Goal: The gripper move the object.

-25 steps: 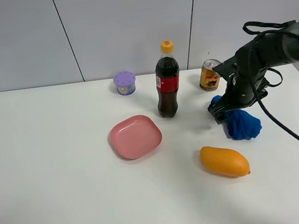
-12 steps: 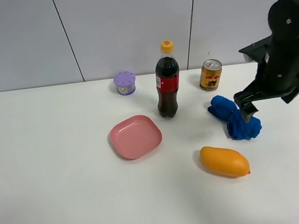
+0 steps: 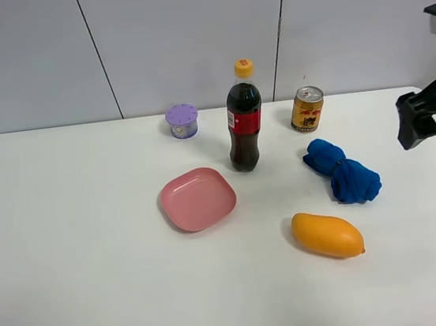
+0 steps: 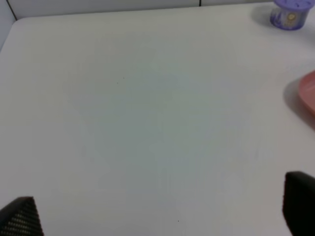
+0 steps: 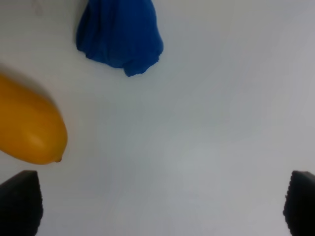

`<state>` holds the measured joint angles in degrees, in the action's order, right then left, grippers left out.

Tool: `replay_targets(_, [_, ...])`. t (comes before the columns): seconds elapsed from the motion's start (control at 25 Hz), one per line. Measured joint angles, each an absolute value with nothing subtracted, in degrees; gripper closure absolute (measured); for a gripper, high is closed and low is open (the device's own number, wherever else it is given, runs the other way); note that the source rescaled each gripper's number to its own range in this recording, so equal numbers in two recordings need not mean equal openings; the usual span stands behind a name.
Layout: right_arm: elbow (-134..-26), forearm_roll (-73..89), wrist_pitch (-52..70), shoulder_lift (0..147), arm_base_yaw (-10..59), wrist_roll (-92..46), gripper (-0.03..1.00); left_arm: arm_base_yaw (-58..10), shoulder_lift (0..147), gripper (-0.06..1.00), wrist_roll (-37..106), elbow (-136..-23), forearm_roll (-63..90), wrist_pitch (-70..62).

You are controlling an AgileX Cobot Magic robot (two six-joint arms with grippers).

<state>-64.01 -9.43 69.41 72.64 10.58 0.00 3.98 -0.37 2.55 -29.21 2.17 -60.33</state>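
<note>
A crumpled blue cloth [image 3: 345,170] lies on the white table [image 3: 78,252], right of the cola bottle. In the right wrist view it [image 5: 120,34] lies loose, apart from the fingers. My right gripper [image 3: 414,129] hangs above the table's right edge, well clear of the cloth. In its wrist view the gripper [image 5: 160,206] is open and empty, with one fingertip [image 5: 19,201] at each side. My left gripper [image 4: 157,211] is open and empty over bare table; it is out of the high view.
An orange mango [image 3: 327,234] lies in front of the cloth and shows in the right wrist view [image 5: 27,125]. A cola bottle [image 3: 244,120], a gold can [image 3: 307,109], a purple container [image 3: 182,120] and a pink plate [image 3: 197,198] stand mid-table.
My right gripper has let go of the blue cloth and drawn back to the right and up, off toward the table's right edge. The cloth stays where it was left.
</note>
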Motion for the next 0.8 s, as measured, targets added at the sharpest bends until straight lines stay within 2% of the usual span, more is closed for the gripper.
replay_targets(0.36, [-64.01,-7.55,69.62,62.09,-3.46,-0.73,-0.03,3.98,-0.37,-0.06,2.55,-29.21,2.17,-60.33])
replay_targets(0.8, [-63.43,-5.53,69.72,40.69,-3.8,3.73,-0.03,3.98,-0.37,-0.06,2.55,-29.21,2.17,-60.33])
